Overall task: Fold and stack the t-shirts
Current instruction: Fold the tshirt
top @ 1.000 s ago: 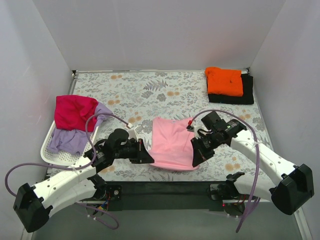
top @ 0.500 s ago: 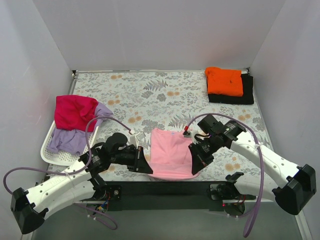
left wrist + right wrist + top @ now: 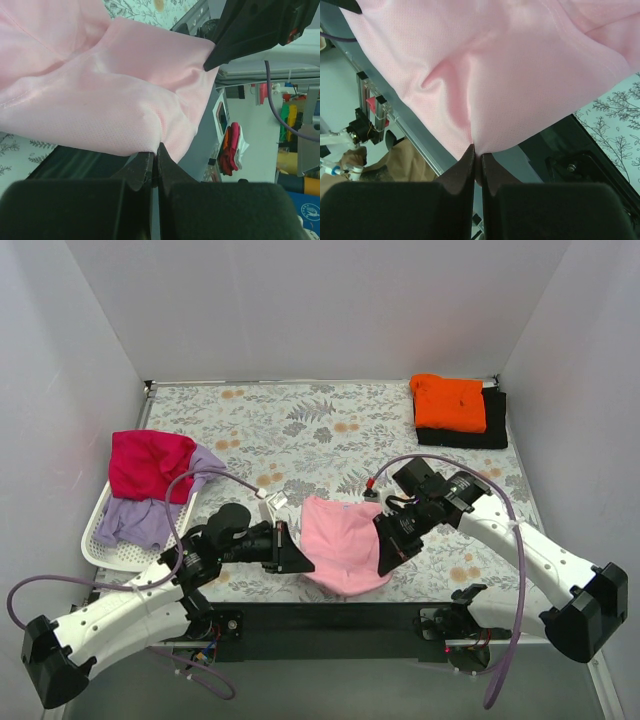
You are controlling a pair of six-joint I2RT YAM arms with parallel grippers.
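Now the light pink t-shirt (image 3: 343,545) hangs between the two arms near the front edge of the floral table (image 3: 300,425), bunched into a narrow shape with its lower part sagging toward the black front rail. The left gripper (image 3: 298,560) has its fingers pressed together on the shirt's left edge, and the left wrist view shows the dark tips pinching a fold of pink cloth at its lower border. The right gripper (image 3: 384,555) is likewise clamped on the right edge; its wrist camera shows the two fingers closed, with the fabric gathered into a crease just above them. The cloth between the two pinch points is slack and wrinkled. At the far right corner an orange t-shirt (image 3: 450,402) lies folded on top of a black t-shirt (image 3: 496,420). On the left, a white laundry basket (image 3: 100,552) holds a magenta-red t-shirt (image 3: 148,462) and a lavender t-shirt (image 3: 140,520), both crumpled and spilling over its rim
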